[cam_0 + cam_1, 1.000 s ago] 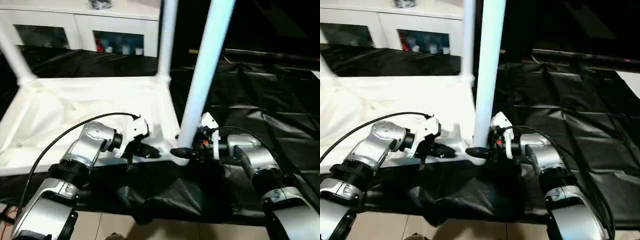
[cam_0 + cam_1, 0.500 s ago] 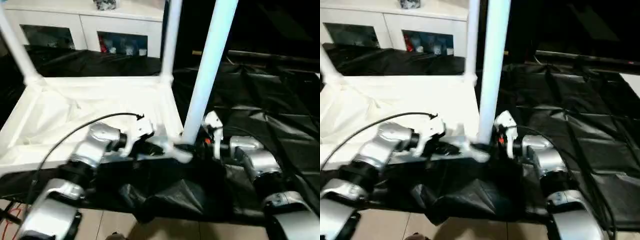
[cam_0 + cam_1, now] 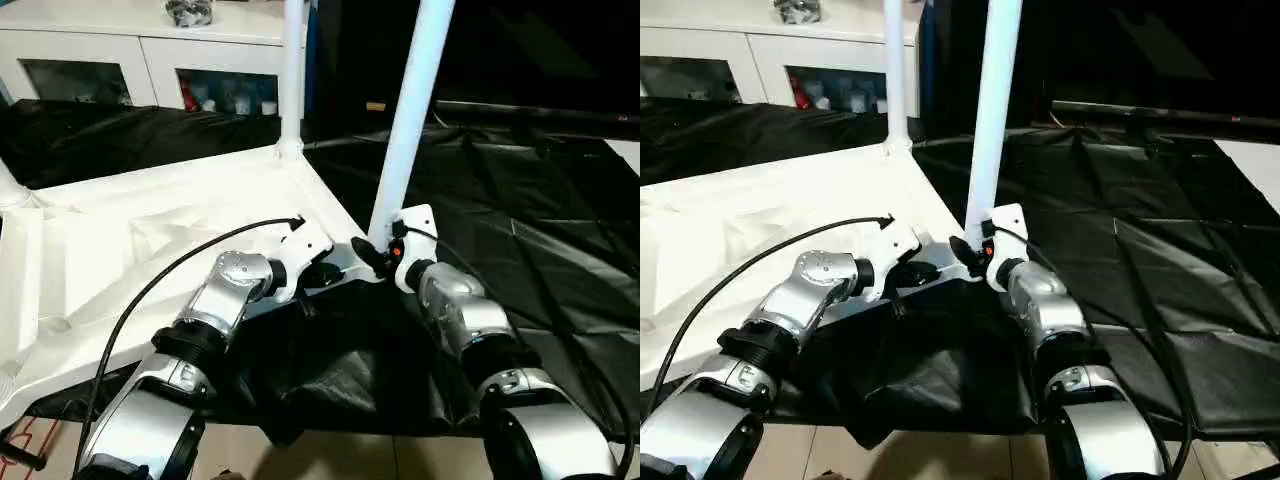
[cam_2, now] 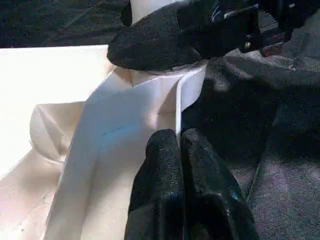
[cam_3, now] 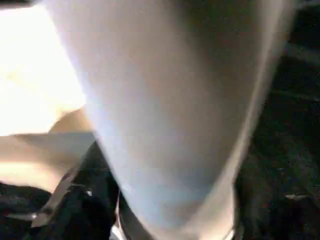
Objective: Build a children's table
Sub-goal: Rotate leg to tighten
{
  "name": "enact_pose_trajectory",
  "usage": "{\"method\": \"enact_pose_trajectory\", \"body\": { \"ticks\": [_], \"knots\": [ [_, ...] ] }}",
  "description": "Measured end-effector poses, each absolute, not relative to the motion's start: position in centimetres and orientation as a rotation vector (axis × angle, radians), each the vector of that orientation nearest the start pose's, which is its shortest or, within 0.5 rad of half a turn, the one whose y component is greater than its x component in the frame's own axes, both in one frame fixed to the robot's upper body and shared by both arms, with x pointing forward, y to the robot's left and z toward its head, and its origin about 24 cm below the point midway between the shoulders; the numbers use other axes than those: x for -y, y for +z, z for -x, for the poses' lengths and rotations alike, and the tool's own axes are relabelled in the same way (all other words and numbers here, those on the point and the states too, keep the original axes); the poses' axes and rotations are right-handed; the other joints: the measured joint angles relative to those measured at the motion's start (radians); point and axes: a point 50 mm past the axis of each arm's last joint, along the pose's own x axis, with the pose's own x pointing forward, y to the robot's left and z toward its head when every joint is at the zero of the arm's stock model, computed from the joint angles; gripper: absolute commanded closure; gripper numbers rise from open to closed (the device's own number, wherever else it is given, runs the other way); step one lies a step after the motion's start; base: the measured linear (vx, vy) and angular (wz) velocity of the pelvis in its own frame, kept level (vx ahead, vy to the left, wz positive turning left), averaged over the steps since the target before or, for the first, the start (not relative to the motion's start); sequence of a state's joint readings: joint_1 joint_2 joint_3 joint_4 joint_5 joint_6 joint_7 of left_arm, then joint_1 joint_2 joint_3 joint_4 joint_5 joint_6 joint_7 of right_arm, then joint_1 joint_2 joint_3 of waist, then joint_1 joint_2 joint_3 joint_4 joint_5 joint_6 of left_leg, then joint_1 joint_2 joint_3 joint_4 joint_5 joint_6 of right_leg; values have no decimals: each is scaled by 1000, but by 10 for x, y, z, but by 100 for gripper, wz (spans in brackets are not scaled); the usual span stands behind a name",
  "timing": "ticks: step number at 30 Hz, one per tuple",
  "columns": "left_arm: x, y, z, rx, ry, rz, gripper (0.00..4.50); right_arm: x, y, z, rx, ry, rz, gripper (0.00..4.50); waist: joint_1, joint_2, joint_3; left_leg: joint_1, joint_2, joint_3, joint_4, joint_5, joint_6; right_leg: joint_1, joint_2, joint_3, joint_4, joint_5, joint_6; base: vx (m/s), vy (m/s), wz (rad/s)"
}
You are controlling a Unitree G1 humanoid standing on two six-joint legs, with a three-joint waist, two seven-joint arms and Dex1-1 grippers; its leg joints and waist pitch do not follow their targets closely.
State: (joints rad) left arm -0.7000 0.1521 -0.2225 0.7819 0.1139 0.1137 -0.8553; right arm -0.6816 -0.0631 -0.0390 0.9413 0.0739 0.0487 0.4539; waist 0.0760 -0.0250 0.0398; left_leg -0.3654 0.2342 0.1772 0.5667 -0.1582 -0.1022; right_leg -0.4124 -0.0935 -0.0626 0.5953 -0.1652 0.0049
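Left tool [image 4: 181, 150] together at tabletop [image 3: 120, 250] rim; right tool [image 3: 372, 258] clamped on leg [image 3: 410, 110]; black sheeting [image 3: 520, 230].

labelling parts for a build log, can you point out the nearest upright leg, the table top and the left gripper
nearest upright leg [image 3: 411, 110]: left eye view, mid-shaft.
table top [image 3: 120, 235]: left eye view, ribbed underside, facing up.
left gripper [image 4: 179, 165]: left wrist view, between its shut fingers, at the top's edge.

the near corner of the upturned table top [image 3: 120, 260] is crowded: the near leg [image 3: 410, 110] rises from its socket, flanked closely by the right gripper [image 3: 372, 258] and the left gripper [image 3: 318, 276]. open black sheeting [image 3: 530, 230] is found beside that leg. the far leg [image 3: 292, 75] and a white cabinet [image 3: 140, 50] block the back.
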Motion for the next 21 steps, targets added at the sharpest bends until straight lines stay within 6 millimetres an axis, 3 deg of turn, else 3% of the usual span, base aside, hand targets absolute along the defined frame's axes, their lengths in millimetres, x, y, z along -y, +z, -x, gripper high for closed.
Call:
{"method": "enact_pose_trajectory", "body": {
  "ticks": [5, 10, 14, 21],
  "knots": [
    [-90, 48, -340, -389, -1103, -362, 450, 112, 29, -350, -324, 658, 0, 68, -1, 0, 0, -1, 0, 0, -1, 0, 0, -1, 0, 0, 0, 1, 0, 0, 0, 0],
    [-102, 50, -333, -384, -1199, -344, 450, 120, 33, -343, -313, 844, 22, 68, 0, 0, 0, -2, 2, 0, -3, 0, 0, -3, 2, -1, 1, 3, -4, 0, 0, 0],
    [-117, 52, -325, -403, -1310, -344, 450, 129, 36, -332, -335, 1041, 53, 68, 13, 1, 1, -3, 4, 1, -3, 0, 0, -4, 3, -2, 1, 0, -6, 0, 0, 0],
    [-129, 53, -316, -448, -1426, -340, 450, 135, 38, -322, -383, 1205, 1, 68, 20, 0, 1, -3, 4, 5, -1, 0, 0, -2, 1, -1, 1, 0, -6, 0, 0, 0]
  ]
}}
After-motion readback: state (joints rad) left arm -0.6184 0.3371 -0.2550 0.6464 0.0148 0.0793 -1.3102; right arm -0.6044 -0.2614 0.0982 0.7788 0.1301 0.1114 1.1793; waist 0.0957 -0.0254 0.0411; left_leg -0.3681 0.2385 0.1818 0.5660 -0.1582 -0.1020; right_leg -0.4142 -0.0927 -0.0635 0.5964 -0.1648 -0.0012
